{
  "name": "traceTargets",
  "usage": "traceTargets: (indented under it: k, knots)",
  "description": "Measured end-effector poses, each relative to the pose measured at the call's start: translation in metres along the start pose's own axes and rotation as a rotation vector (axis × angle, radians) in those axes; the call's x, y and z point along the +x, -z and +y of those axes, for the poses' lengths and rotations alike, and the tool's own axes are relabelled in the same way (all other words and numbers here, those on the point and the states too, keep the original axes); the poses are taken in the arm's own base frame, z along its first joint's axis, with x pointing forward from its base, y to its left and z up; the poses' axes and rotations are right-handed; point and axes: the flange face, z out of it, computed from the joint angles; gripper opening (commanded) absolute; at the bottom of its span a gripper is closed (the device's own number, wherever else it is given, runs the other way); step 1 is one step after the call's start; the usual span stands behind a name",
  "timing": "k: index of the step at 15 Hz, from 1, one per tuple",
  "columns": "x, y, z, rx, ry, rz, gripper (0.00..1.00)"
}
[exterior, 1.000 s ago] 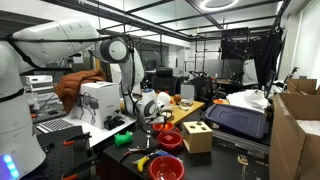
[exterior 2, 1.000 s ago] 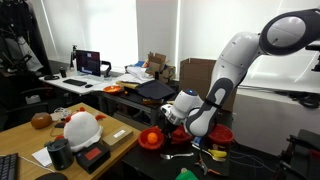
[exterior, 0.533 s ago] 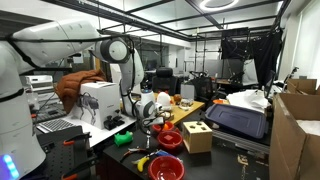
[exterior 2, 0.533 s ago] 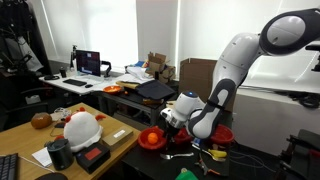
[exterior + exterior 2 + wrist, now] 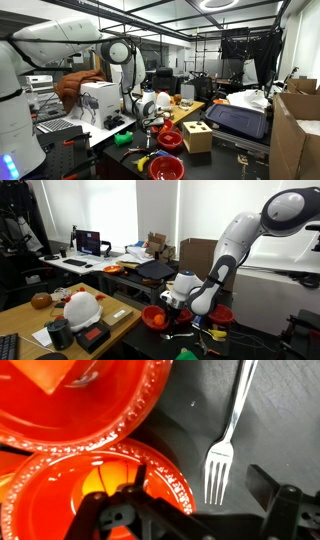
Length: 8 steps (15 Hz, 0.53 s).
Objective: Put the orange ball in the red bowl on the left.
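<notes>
orange ball (image 5: 100, 481) in red bowl (image 5: 45, 478) | fork (image 5: 229, 432) just beside rim

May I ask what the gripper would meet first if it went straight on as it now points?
Probably the rim of the lower red bowl under one side of the gripper, with the fork just beside; depth is unclear.

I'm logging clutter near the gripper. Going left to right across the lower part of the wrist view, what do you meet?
Red bowl → fork → gripper finger. The other red bowl, higher up, and the other finger overlap that bowl, so I leave them out.
</notes>
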Motion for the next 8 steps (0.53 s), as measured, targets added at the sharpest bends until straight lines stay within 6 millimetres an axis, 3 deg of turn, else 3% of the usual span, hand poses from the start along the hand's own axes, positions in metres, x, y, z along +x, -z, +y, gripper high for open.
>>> traceTargets:
  k: [8]
  knots:
    - [-0.0027, 0.0046, 0.0063, 0.012, 0.024, -0.011, 1.00]
